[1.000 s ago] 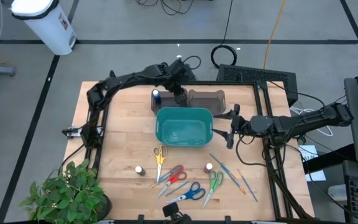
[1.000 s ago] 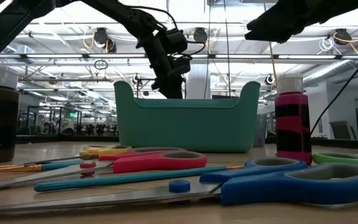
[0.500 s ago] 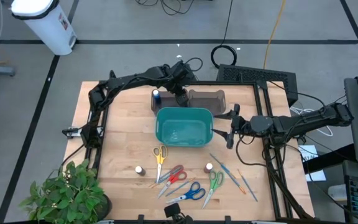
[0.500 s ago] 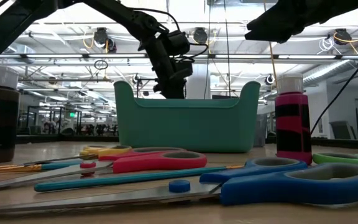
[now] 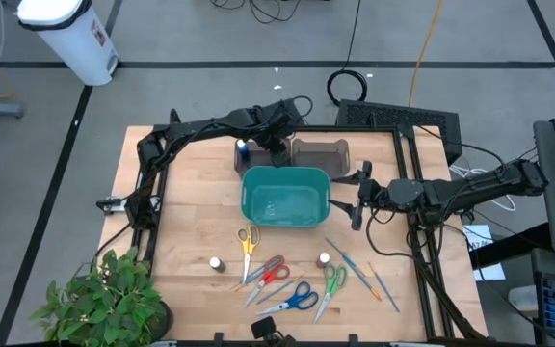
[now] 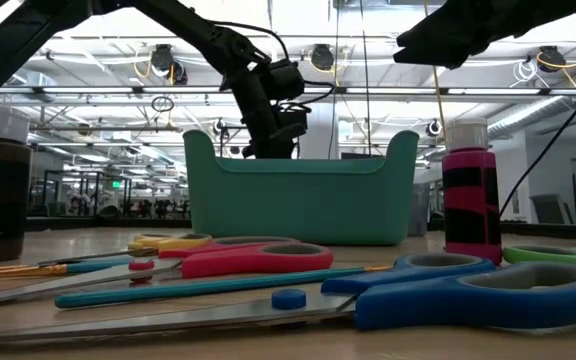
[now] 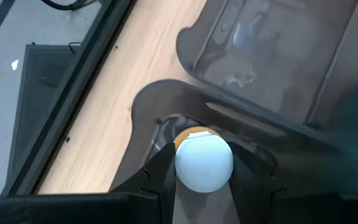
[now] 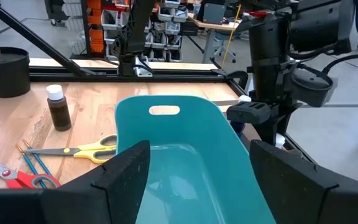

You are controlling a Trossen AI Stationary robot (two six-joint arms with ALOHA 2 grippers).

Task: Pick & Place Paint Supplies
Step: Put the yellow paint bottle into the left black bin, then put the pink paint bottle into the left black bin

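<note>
My left gripper [image 5: 276, 146] hangs at the table's far side over a dark grey bin [image 7: 143, 118], shut on a small white-capped amber bottle [image 7: 204, 163]. A dark-blue bottle [image 5: 242, 147] stands in that bin. In the low view the teal bin [image 6: 301, 198] hides the fingers. My right gripper [image 5: 357, 198] waits open at the right rim of the teal bin [image 5: 285, 196]. A dark white-capped bottle [image 5: 217, 263], another bottle [image 5: 324, 259] and thin brushes [image 5: 356, 266] lie on the near half of the table. My left gripper pinches the bottle between its two fingers, one finger [image 7: 161, 169] on each side, just under the white cap [image 7: 204, 165]. The fingers slant steeply down from above. The bottle is upright, cap up, low inside the grey bin.
A second grey bin [image 5: 321, 151] stands right of the first, behind the teal bin. Scissors with yellow [image 5: 247, 241], red [image 5: 273, 272], blue [image 5: 297, 299] and green [image 5: 332, 281] handles lie near the front edge. A potted plant [image 5: 104, 299] fills the near left corner.
My left gripper has sunk a little toward the grey bin with the bottle still in its fingers, without turning.
</note>
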